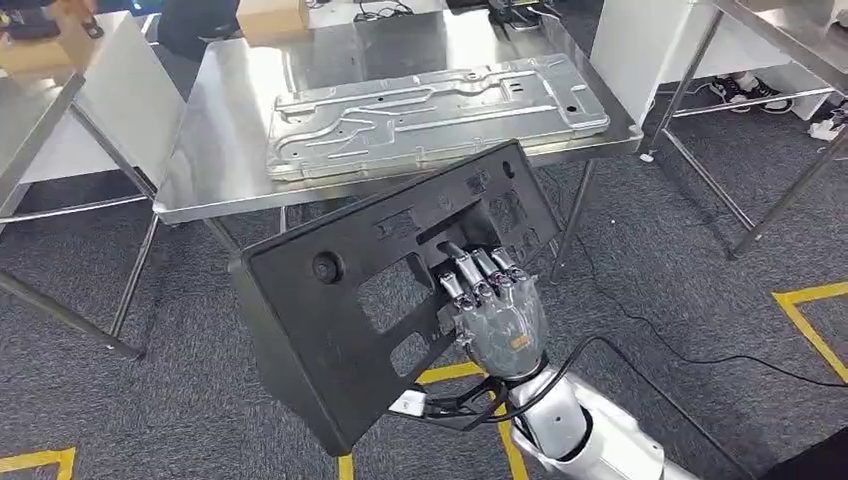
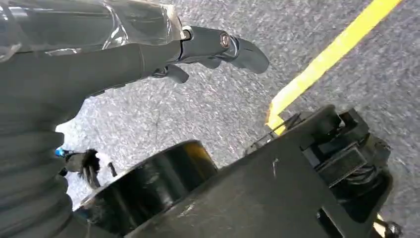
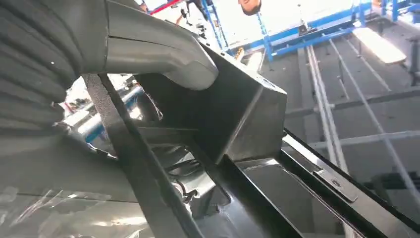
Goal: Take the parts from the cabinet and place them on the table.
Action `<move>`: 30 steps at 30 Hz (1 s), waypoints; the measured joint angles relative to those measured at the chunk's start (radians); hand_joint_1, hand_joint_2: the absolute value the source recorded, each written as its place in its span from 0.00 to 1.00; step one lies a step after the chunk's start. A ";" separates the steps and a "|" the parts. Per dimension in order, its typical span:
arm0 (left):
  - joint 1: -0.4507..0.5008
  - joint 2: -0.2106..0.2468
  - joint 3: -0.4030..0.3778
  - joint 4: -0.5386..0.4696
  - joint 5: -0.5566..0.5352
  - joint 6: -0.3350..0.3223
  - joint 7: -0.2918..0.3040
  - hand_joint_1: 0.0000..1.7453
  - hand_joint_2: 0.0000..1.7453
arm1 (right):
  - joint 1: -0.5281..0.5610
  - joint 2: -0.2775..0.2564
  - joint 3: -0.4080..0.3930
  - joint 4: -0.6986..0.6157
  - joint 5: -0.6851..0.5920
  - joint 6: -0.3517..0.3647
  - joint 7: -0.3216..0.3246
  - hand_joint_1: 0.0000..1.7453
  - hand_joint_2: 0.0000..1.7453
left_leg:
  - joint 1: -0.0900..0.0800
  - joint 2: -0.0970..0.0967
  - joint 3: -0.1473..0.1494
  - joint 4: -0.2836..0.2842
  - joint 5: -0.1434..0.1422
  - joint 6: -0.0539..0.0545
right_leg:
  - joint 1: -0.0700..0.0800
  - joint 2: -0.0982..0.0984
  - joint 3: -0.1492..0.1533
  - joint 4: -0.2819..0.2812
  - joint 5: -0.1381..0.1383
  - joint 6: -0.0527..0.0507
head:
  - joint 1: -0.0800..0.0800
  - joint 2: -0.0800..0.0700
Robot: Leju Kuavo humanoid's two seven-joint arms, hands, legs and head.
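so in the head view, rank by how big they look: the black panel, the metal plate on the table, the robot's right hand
1. black panel: biggest, and nearer the camera than the plate.
2. metal plate.
3. right hand, holding the panel: clearly smallest.

metal plate (image 1: 440, 115) on table (image 1: 215, 175), panel (image 1: 330, 330) before table

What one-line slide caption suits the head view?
Right hand carries a black panel toward the steel table, where a metal plate already lies.
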 joint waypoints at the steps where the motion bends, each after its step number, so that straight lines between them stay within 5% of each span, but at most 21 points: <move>1: 0.002 0.000 0.000 0.000 -0.001 0.000 0.001 0.00 1.00 | -0.001 0.001 0.000 0.000 0.000 0.000 0.000 1.00 1.00 | -0.005 0.000 0.040 -0.089 0.046 0.014 | 0.005 0.001 0.004 0.000 -0.001 -0.001 | 0.000 0.000; 2: 0.004 0.000 0.000 0.000 -0.002 0.000 0.002 0.00 1.00 | -0.002 0.002 0.000 0.000 0.000 0.000 0.000 1.00 1.00 | -0.015 0.001 0.083 -0.186 0.090 0.035 | 0.006 0.002 0.007 -0.001 -0.002 -0.003 | 0.000 0.000; 3: 0.007 0.005 0.001 0.001 -0.002 0.001 0.005 0.00 1.00 | -0.003 0.002 -0.001 0.000 0.000 0.000 0.000 1.00 1.00 | -0.024 0.006 0.100 -0.230 0.090 0.056 | 0.001 0.001 0.007 -0.003 -0.002 -0.002 | 0.000 0.000; 7: 0.010 0.006 0.003 0.001 -0.003 0.001 0.005 0.00 1.00 | -0.004 0.004 0.000 0.000 0.000 0.000 -0.001 1.00 1.00 | -0.037 0.006 0.102 -0.251 0.092 0.061 | -0.002 -0.010 0.011 -0.016 0.000 0.022 | 0.000 0.000; 8: 0.011 0.006 0.003 0.001 -0.004 0.001 0.005 0.00 1.00 | -0.001 0.006 -0.001 0.000 0.000 0.000 -0.003 1.00 1.00 | -0.017 0.003 0.126 -0.289 0.113 0.051 | 0.003 -0.011 0.015 -0.014 -0.004 0.026 | 0.000 0.000; 9: 0.012 0.005 0.003 0.001 -0.008 0.001 0.003 0.00 1.00 | -0.002 0.006 0.000 0.000 0.000 0.000 -0.003 1.00 1.00 | -0.022 0.001 0.140 -0.306 0.119 0.046 | 0.006 -0.007 0.009 0.009 -0.017 0.030 | 0.002 0.000; 11: 0.012 0.005 0.003 0.001 -0.011 0.001 0.003 0.00 1.00 | -0.005 0.005 0.001 0.000 0.000 -0.002 -0.003 1.00 1.00 | -0.021 0.004 0.145 -0.307 0.121 0.049 | 0.005 -0.003 -0.064 0.156 -0.090 0.033 | 0.002 0.000; 13: 0.015 0.003 0.003 0.001 -0.013 0.000 0.000 0.00 1.00 | 0.002 0.005 0.001 0.003 0.000 -0.002 -0.003 1.00 1.00 | -0.022 0.003 0.146 -0.307 0.118 0.050 | 0.004 -0.003 -0.134 0.271 -0.119 0.036 | 0.002 0.000; 15: 0.016 0.003 0.003 0.001 -0.017 0.000 -0.001 0.00 1.00 | 0.006 0.005 0.003 0.004 0.000 -0.002 -0.005 1.00 1.00 | -0.022 0.001 0.148 -0.304 0.114 0.047 | 0.003 -0.003 -0.121 0.216 -0.063 0.038 | 0.002 0.000; 17: 0.016 0.003 0.003 0.001 -0.018 0.000 -0.002 0.00 1.00 | 0.006 0.005 0.005 0.004 0.000 -0.004 -0.005 1.00 1.00 | -0.021 0.001 0.153 -0.296 0.103 0.041 | 0.002 -0.003 -0.040 0.040 0.027 0.036 | 0.003 0.000; 18: 0.016 0.003 0.003 0.001 -0.018 0.000 -0.003 0.00 1.00 | 0.005 0.005 0.005 0.004 0.000 -0.004 -0.005 1.00 1.00 | -0.023 0.001 0.151 -0.289 0.096 0.035 | 0.002 -0.003 -0.007 -0.026 0.043 0.032 | 0.002 0.000; 22: 0.015 0.003 0.003 0.001 -0.018 -0.001 -0.003 0.00 1.00 | 0.007 0.006 0.004 0.005 0.000 -0.006 -0.006 1.00 1.00 | -0.027 0.002 0.147 -0.281 0.079 0.019 | 0.010 -0.001 -0.004 -0.038 0.036 0.004 | 0.002 0.000; 24: 0.015 0.007 0.003 0.001 -0.018 -0.001 -0.003 0.00 1.00 | 0.007 0.008 0.004 0.005 0.000 -0.008 -0.008 1.00 1.00 | -0.024 0.003 0.135 -0.243 0.054 0.003 | 0.000 -0.002 0.001 -0.041 0.036 -0.006 | 0.001 0.000; 27: 0.009 0.007 0.005 0.001 -0.017 -0.001 -0.010 0.00 1.00 | 0.008 0.008 0.004 0.005 0.000 -0.008 -0.011 1.00 1.00 | -0.008 0.003 0.011 0.000 -0.054 -0.019 | 0.000 -0.004 0.002 -0.040 0.032 -0.012 | 0.002 0.000; 28: 0.006 0.007 0.007 0.001 -0.017 -0.001 -0.010 0.00 1.00 | 0.011 0.008 0.004 0.006 0.000 -0.008 -0.011 1.00 1.00 | -0.005 0.003 -0.020 0.058 -0.065 -0.023 | 0.000 -0.004 0.003 -0.040 0.030 -0.012 | 0.002 0.000; 30: 0.003 0.007 0.009 0.001 -0.019 -0.001 -0.010 0.00 1.00 | 0.017 0.008 0.004 0.006 0.000 -0.008 -0.015 1.00 1.00 | 0.001 0.003 -0.009 0.018 -0.017 -0.024 | -0.001 -0.002 0.009 -0.040 0.026 -0.011 | 0.002 0.000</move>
